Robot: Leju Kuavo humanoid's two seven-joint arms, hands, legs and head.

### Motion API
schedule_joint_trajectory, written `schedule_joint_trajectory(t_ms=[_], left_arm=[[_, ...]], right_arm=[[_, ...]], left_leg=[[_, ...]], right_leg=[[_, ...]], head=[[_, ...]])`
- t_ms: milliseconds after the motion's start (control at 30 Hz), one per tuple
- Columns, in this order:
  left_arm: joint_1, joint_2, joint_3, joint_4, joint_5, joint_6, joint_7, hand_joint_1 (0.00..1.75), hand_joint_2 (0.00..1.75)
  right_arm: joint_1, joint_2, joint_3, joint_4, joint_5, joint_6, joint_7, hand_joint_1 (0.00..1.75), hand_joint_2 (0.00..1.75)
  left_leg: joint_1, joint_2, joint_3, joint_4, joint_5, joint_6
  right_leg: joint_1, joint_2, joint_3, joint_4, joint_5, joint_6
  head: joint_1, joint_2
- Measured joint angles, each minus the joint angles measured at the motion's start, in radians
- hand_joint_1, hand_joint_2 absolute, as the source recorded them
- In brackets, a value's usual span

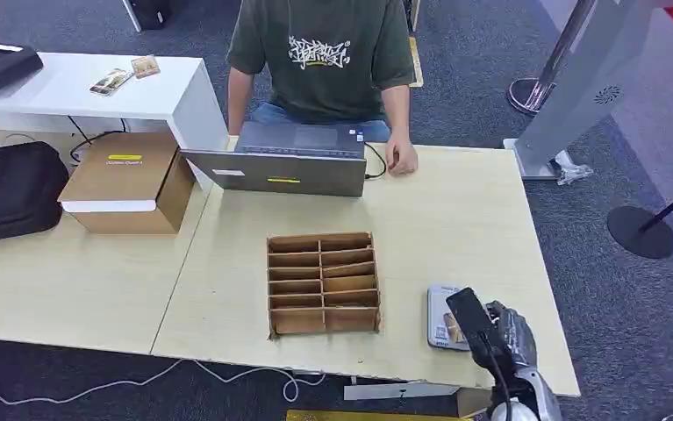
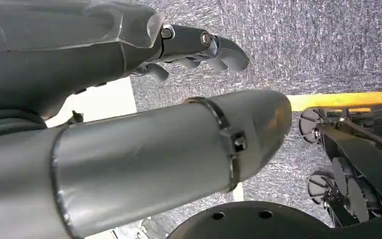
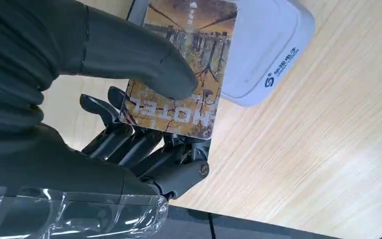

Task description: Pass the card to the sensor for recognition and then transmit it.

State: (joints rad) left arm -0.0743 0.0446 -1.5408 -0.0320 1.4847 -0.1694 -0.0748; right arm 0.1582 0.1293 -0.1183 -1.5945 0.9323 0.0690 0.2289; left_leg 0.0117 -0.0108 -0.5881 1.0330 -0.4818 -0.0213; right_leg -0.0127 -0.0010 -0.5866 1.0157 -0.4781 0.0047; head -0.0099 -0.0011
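Card (image 3: pixel 181 74) details reach us from our right wrist view: brown artwork, "HOTEL" lettering, pinched by our right hand (image 3: pixel 144 114) over the white sensor (image 3: pixel 266 47). Our head view shows the wooden table (image 1: pixel 455 228), near-right corner. Our left hand (image 2: pixel 198 47) hangs empty, fingers apart, above grey carpet (image 2: pixel 328 45).

Three cards (image 3: pixel 179 74), one sensor (image 1: pixel 442 317), one divided cardboard tray (image 1: pixel 323 282) beside it, one laptop (image 1: pixel 289 158), one cardboard box (image 1: pixel 126 180), one person (image 1: pixel 319 53).
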Motion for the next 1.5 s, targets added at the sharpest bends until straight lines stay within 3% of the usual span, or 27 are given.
schedule_joint_trajectory(t_ms=[400, 1200, 1333, 1433, 1500], left_arm=[[0.0, 0.004, 0.0, 0.0, 0.027, 0.0, 0.003, 0.0, 0.0], [-0.004, 0.008, 0.0, 0.0, 0.044, 0.0, 0.02, 0.0, 0.0], [-0.003, 0.007, 0.0, 0.0, 0.051, 0.0, 0.02, 0.0, 0.0], [-0.002, 0.004, 0.0, 0.0, 0.06, 0.002, 0.015, 0.0, 0.0], [0.0, -0.002, 0.0, 0.0, 0.067, 0.004, 0.002, 0.0, 0.0]], right_arm=[[0.052, -0.002, 0.004, -0.043, 0.032, 0.063, 0.022, 1.75, 1.75], [-0.026, 0.001, 0.012, 0.105, 0.011, 0.094, -0.006, 1.75, 1.75], [-0.032, 0.001, 0.013, 0.112, 0.013, 0.05, -0.022, 1.75, 1.75], [-0.031, 0.003, 0.013, 0.109, 0.018, -0.03, -0.049, 1.75, 1.75], [-0.03, 0.011, 0.012, 0.086, 0.021, -0.122, -0.09, 1.75, 1.75]], left_leg=[[0.0, 0.0, 0.0, 0.0, -0.001, -0.001], [0.0, 0.003, 0.007, 0.0, -0.001, 0.0], [0.0, 0.004, 0.007, 0.0, -0.001, 0.0], [0.0, 0.003, 0.006, 0.0, -0.001, 0.0], [0.0, 0.004, 0.006, 0.0, -0.001, 0.0]], right_leg=[[0.0, 0.0, 0.0, 0.0, 0.0, 0.0], [0.0, 0.002, 0.006, -0.001, 0.0, 0.0], [0.0, 0.002, 0.007, -0.001, 0.0, 0.0], [0.0, 0.002, 0.006, -0.001, 0.0, 0.0], [0.0, 0.002, 0.006, -0.001, 0.0, 0.0]], head=[[0.0, 0.0], [0.0, 0.0], [0.0, 0.0], [0.0, 0.0], [0.0, 0.0]])
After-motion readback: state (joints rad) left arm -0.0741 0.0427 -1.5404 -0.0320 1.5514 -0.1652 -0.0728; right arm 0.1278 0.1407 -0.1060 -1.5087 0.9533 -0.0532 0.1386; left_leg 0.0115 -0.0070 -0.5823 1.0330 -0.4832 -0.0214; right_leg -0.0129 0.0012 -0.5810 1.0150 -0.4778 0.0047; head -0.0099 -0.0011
